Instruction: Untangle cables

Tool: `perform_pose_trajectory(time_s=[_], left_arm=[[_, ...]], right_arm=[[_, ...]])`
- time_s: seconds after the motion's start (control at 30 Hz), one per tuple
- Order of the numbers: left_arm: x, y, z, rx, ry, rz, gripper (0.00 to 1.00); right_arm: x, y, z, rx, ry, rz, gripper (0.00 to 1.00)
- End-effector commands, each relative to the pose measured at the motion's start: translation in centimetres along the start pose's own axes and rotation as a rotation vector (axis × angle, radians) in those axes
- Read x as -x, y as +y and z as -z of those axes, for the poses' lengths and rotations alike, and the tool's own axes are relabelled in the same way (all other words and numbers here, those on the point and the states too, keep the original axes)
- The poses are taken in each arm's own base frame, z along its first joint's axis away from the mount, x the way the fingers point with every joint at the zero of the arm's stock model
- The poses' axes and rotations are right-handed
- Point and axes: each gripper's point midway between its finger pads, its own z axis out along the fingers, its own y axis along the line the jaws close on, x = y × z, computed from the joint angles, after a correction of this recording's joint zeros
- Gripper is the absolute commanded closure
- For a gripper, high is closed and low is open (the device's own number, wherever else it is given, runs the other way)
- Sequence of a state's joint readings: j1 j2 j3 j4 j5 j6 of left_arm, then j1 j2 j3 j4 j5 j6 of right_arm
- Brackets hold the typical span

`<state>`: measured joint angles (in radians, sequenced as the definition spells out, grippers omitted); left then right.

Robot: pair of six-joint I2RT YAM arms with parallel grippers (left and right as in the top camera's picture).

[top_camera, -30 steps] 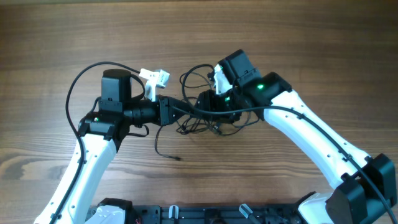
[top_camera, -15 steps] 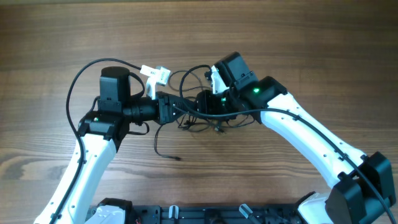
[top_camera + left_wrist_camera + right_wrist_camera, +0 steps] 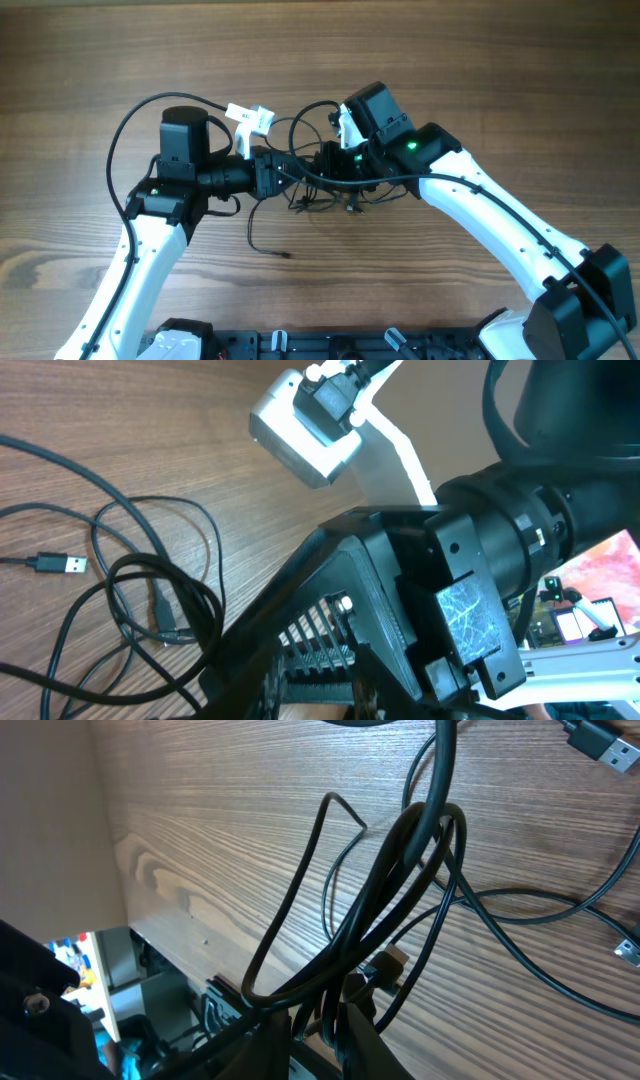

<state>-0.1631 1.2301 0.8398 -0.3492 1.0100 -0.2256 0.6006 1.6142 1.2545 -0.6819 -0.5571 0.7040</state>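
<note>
Overhead: the cables [image 3: 318, 195] sit in a knot on the table [image 3: 500, 60], just under and between the left gripper [image 3: 284, 172] and the right gripper [image 3: 335, 165], which nearly meet. One loop arcs up beyond the grippers. A single strand trails toward the near edge.

Left wrist: loose loops of the cables [image 3: 150, 600] lie flat on the wood, left of the fingers. A USB plug [image 3: 60, 563] lies crosswise, its tip toward the right of the picture. Whether the left fingers are clenched or released I cannot tell (dark shapes crowd the lower edge).

Right wrist: a bundle of strands [image 3: 400, 870] rises from between the right fingers, slanting to the upper right. They are still closing on it.
</note>
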Motion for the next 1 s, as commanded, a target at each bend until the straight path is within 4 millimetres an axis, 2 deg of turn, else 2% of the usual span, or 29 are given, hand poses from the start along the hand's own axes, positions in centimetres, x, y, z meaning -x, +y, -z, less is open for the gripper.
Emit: perform_pose_trajectory(time_s=[0.0, 0.13, 0.2, 0.23, 0.3, 0.33, 0.47, 0.53, 0.6, 0.77, 0.87, 0.97], left_arm=[[0.7, -1.1, 0.3, -0.038, -0.018, 0.006, 0.77], [1.1, -1.2, 0.3, -0.043, -0.027, 0.021, 0.77], [1.1, -1.2, 0.3, -0.043, -0.027, 0.036, 0.77], [1.1, -1.2, 0.3, -0.042, -0.027, 0.036, 0.78], [1.0, -0.8, 0.3, -0.017, -0.031, 0.045, 0.77], [1.0, -0.1, 0.3, 0.022, -0.035, 0.06, 0.77], [-0.7, 4.9, 1.1, 0.297, -0.03, 0.179, 0.78], [-1.9, 7.4, 2.1, 0.451, -0.018, 0.233, 0.82], [-2.4, 8.7, 2.8, 0.538, -0.017, 0.254, 0.83], [-2.7, 9.5, 3.3, 0.593, -0.018, 0.26, 0.83], [-2.8, 10.2, 3.8, 0.643, -0.02, 0.26, 0.83], [-3.3, 11.9, 5.3, 0.77, -0.025, 0.268, 0.83]], right_arm=[[-0.6, 0.4, -0.7, 0.027, 0.034, 0.001, 0.82], [-0.3, 0.8, -0.7, 0.044, 0.023, 0.013, 0.82], [0.0, 1.1, -0.7, 0.053, 0.013, 0.022, 0.88], [0.1, 1.2, -0.7, 0.057, 0.007, 0.027, 0.95], [0.2, 1.3, -0.7, 0.06, 0.005, 0.038, 0.95], [0.2, 1.3, -0.7, 0.061, 0.005, 0.068, 0.96], [0.9, 0.7, -0.3, 0.055, -0.013, 0.118, 0.96], [2.6, -0.8, 0.8, 0.042, -0.055, 0.075, 0.96], [3.9, -2.0, 1.7, 0.037, -0.088, 0.04, 0.96], [6.7, -4.3, 4.9, 0.105, -0.14, 0.004, 0.96], [7.8, -4.4, 6.6, 0.191, -0.158, 0.006, 0.96], [8.4, -3.1, 9.1, 0.357, -0.159, 0.059, 0.96]])
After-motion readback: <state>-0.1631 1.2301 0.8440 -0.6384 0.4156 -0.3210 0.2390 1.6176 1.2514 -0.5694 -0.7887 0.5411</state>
